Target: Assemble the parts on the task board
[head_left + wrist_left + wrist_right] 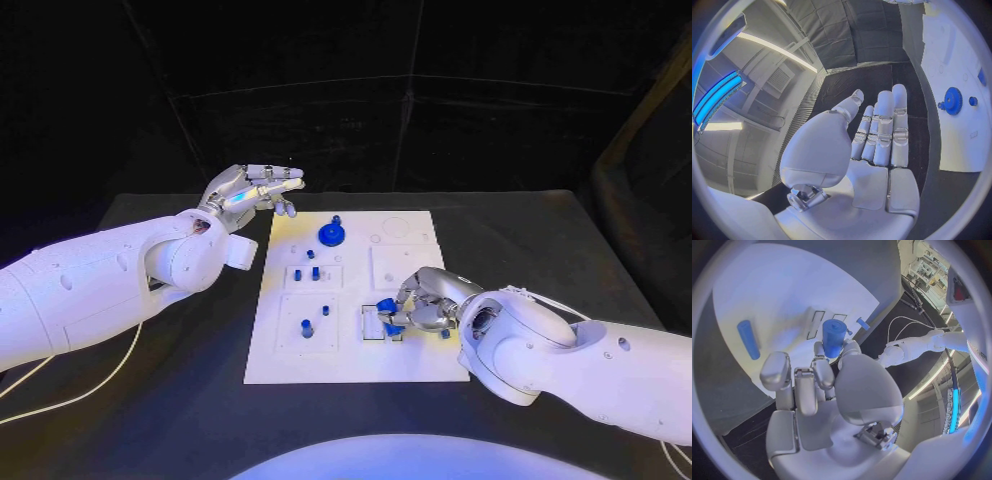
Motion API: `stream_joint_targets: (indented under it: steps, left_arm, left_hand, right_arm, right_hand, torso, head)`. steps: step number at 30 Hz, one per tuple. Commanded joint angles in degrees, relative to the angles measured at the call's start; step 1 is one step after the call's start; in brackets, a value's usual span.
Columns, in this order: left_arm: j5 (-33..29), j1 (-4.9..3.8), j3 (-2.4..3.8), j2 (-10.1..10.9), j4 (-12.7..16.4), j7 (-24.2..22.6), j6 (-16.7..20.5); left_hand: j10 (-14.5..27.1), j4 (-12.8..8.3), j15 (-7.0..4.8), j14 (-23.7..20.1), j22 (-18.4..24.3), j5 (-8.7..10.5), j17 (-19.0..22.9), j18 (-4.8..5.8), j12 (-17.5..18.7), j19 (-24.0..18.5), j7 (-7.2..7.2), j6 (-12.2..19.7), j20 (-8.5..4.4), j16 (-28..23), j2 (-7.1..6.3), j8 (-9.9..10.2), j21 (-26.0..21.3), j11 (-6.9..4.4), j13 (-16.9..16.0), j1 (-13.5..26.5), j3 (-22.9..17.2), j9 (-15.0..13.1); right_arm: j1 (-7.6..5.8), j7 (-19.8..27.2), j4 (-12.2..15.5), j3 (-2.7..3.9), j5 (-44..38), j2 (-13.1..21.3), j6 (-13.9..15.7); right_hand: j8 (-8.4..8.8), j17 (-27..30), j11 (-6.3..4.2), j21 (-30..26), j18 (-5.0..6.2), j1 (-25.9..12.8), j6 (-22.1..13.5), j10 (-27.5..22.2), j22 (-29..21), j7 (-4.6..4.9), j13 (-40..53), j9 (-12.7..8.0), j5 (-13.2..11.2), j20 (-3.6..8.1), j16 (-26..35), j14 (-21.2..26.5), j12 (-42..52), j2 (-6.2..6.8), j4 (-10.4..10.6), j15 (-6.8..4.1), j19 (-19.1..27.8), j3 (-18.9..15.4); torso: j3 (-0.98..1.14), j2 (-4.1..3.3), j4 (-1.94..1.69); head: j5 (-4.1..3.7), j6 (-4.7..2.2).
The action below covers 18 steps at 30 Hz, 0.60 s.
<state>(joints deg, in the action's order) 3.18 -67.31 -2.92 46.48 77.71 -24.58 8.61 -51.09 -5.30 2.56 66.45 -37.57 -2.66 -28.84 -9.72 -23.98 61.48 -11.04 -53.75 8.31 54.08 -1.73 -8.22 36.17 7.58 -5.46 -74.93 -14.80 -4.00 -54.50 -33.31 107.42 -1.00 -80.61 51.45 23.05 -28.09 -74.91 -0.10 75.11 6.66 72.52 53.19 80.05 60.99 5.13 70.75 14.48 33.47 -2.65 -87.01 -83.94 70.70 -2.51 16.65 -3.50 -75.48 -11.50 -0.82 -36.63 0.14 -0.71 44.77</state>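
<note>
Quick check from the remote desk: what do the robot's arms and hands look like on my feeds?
Both arms are glossy white, with smooth rounded shells and bulbous joints. The left hand and right hand are silver metal with many segmented fingers. In the wrist views, pale padded plates cover palms and fingers. A thin white cable trails under the left arm.

One white task board [411, 365] lies on one black table [577, 250]. On the board stand one blue gear [332, 236] and about five small blue pegs [312, 254], while about three more blue parts [387, 306] cluster at the right hand [421, 305], too crowded together to count surely. Two white arms reach in, each with one silver hand, the left hand [254, 190] being the other.
</note>
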Motion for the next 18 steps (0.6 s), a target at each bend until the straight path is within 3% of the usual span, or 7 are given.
stream_joint_targets:
  steps: [1, 14, 16, 18]
  left_arm:
    - [-0.2, -0.07, 0.04, -0.1, 0.2, -0.2, -0.8]
    - [-0.2, -0.08, 0.04, -0.2, 0.4, -0.3, -0.8]
    - [-0.2, -0.08, 0.04, -0.2, 0.4, -0.3, -0.8]
    - [-0.2, -0.08, 0.04, -0.2, 0.4, -0.3, -0.8]
  left_hand:
    - [0.3, -0.2, 0.07, -0.5, 0.1, -0.10, 0.1, -0.76, -0.4, 0.5, -0.24, 0.0, 0.10, -0.2, 0.55, -0.2, -0.4, -0.06, 0.1, 0.0, 0.2, 0.1]
    - [0.3, -0.2, 0.07, -0.5, 0.1, -0.09, 0.1, -0.76, -0.4, 0.5, -0.23, 0.0, 0.10, -0.2, 0.56, -0.2, -0.4, -0.06, 0.1, -0.1, 0.2, 0.1]
    - [0.3, -0.2, 0.07, -0.5, 0.1, -0.09, 0.1, -0.76, -0.4, 0.5, -0.23, 0.0, 0.10, -0.2, 0.56, -0.2, -0.4, -0.06, 0.1, -0.1, 0.2, 0.1]
    - [0.3, -0.2, 0.07, -0.5, 0.1, -0.09, 0.1, -0.76, -0.4, 0.5, -0.23, 0.0, 0.10, -0.2, 0.56, -0.2, -0.4, -0.06, 0.1, -0.1, 0.2, 0.1]
  right_arm:
    - [-0.10, -1.1, -0.7, 0.04, 1.9, -1.2, -2.5]
    - [-0.11, -1.2, -2.9, 0.04, 1.0, -3.7, -4.7]
    - [-0.11, -1.3, -3.1, 0.04, 0.4, -3.9, -4.4]
    - [-0.11, -1.3, -3.2, 0.04, -0.2, -4.1, -3.9]
  right_hand:
    - [-0.31, -8.9, -0.31, 0.2, -1.04, -1.3, 1.7, 0.3, 0.0, -1.24, 0.3, 3.3, -0.9, 0.19, -0.3, -4.8, -0.1, -0.15, 0.1, -0.51, -0.2, -0.6]
    - [-0.47, -9.6, -0.99, 0.5, -1.14, -3.5, 3.5, 1.9, 0.6, -2.01, 2.2, 4.4, -4.0, 0.71, -0.6, -5.0, 1.4, -1.12, 0.0, -1.08, -0.5, -1.7]
    - [-0.34, -9.5, -1.01, 0.4, -1.15, -4.0, 3.5, 1.9, 0.6, -2.02, 2.2, 4.7, -5.8, 0.76, -0.6, -4.9, 1.2, -1.17, 0.0, -1.10, -0.5, -2.2]
    - [-0.23, -9.4, -1.00, 0.4, -1.15, -5.6, 3.7, 1.8, 0.5, -2.05, 2.0, 5.0, -11.1, 0.80, -0.5, -4.9, 0.8, -1.39, -0.2, -1.12, -0.4, -3.2]
  torso:
    - [0.04, 0.02, 0.00]
    - [0.07, 0.07, 0.11]
    - [0.08, 0.06, 0.14]
    - [0.10, 0.07, 0.14]
  head:
    - [0.07, 0.13]
    - [0.19, 0.57]
    - [0.23, 0.56]
    - [0.25, 0.52]
